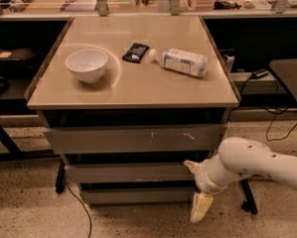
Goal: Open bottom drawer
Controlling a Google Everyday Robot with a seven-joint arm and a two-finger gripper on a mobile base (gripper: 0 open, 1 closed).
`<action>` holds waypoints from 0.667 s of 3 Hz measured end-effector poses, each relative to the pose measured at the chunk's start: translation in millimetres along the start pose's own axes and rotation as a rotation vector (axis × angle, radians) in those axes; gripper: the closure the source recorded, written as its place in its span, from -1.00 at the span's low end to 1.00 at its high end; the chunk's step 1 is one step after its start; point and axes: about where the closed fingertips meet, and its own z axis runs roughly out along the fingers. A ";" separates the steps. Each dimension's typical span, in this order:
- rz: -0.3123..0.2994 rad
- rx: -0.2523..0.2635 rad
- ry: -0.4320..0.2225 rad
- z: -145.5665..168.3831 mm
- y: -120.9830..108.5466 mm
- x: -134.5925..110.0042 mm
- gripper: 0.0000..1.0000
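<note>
Camera view, single entry: you have a tan counter (133, 90) filling the upper middle of the frame, carrying a white bowl (87, 64) at upper left, a small black packet (136, 52) near centre, and a plastic bottle (182, 61) lying on its side to the right of the packet. Below the counter sit three grey drawer fronts, stacked and narrowing downward: the widest drawer (133, 139) with pale scratch marks, the middle drawer (130, 173), and the bottom drawer (138, 195), lowest and slimmest, low in the centre of the frame, looking shut or nearly so, with a plain front and no handle. Your white arm (257, 162) enters from the lower right; the hand (200, 207) hangs pointing down at the lower right of the frame, just beside the right end of the bottom drawer and apart from it as far as you can judge. Its digits are spread. A dark cable (81, 207) trails on the speckled floor at lower left. Step in hand, as judged: approach to the drawer edge. To do it well, bring the hand level with the bottom front, not the middle one, catch its right end or upper lip since there is no handle, then draw straight toward the lower edge of the frame, keeping the pull square so the tray does not bind.
</note>
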 end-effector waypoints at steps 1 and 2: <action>0.029 -0.048 -0.005 36.4 0.2 18.1 -1.00; 0.029 -0.048 -0.005 36.4 0.2 18.1 -1.00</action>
